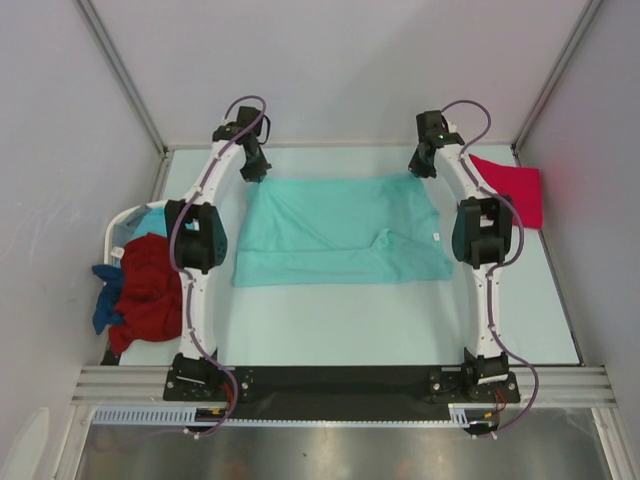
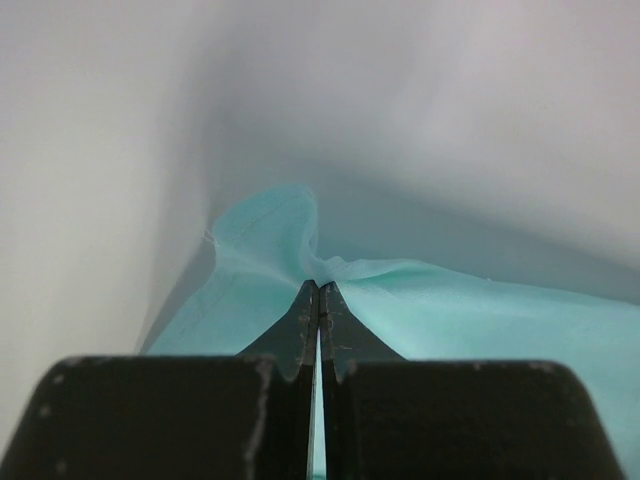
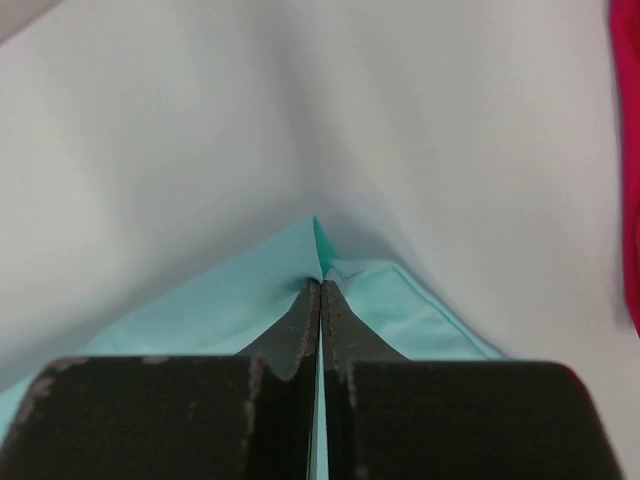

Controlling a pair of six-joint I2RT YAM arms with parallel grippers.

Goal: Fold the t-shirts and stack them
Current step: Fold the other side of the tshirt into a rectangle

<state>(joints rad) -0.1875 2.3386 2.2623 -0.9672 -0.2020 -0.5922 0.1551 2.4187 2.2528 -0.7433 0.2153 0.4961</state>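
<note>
A light teal t-shirt (image 1: 340, 232) lies spread across the middle of the table, partly folded. My left gripper (image 1: 254, 170) is shut on its far left corner (image 2: 265, 245). My right gripper (image 1: 420, 166) is shut on its far right corner (image 3: 330, 262). In both wrist views the black fingers (image 2: 300, 320) (image 3: 302, 318) pinch a thin layer of teal cloth. A bright pinkish-red t-shirt (image 1: 515, 188) lies at the far right, and its edge shows in the right wrist view (image 3: 628, 150). A dark red t-shirt (image 1: 150, 290), a blue one (image 1: 105, 300) and a light blue one (image 1: 152, 220) sit in the basket.
A white plastic laundry basket (image 1: 113, 235) stands at the table's left edge beside the left arm. White walls close in the back and both sides. A metal rail (image 1: 340, 385) runs along the near edge with both arm bases on it.
</note>
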